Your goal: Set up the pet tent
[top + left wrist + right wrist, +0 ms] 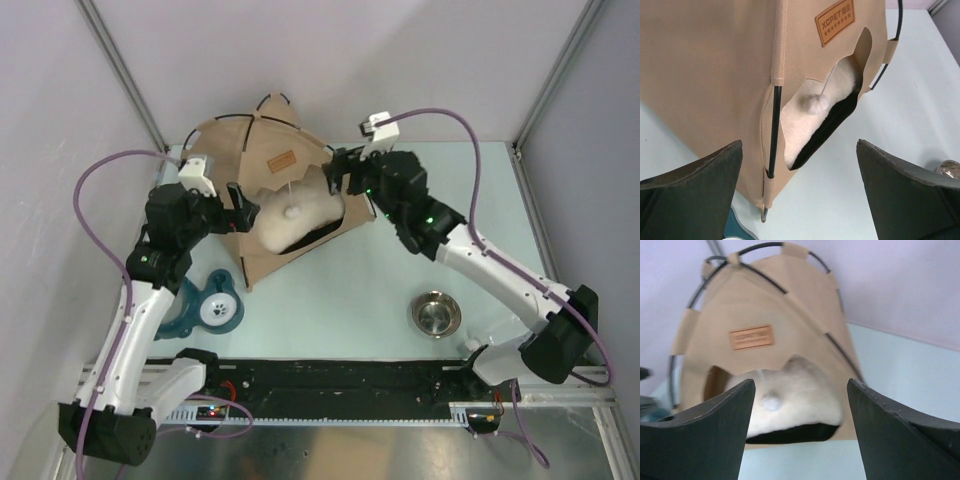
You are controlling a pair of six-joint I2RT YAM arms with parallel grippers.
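The pet tent (265, 150) stands upright at the back left of the table, tan with thin black poles arched over its top. Its brown label patch (281, 162) faces the arms. A white pompom (293, 211) hangs in the doorway, in front of a cream pillow (310, 205) that fills the opening. My left gripper (237, 206) is open just off the tent's left front corner, where a black pole (774, 130) runs down into a fabric sleeve. My right gripper (336, 172) is open at the tent's right edge. In the right wrist view the tent (790, 310) faces the open gripper (800, 430), which holds nothing.
A teal paw-print dish (210, 308) lies front left of the tent, close to the left arm. A steel bowl (436, 314) sits front right. Pale walls with metal posts close in the table at the back and sides.
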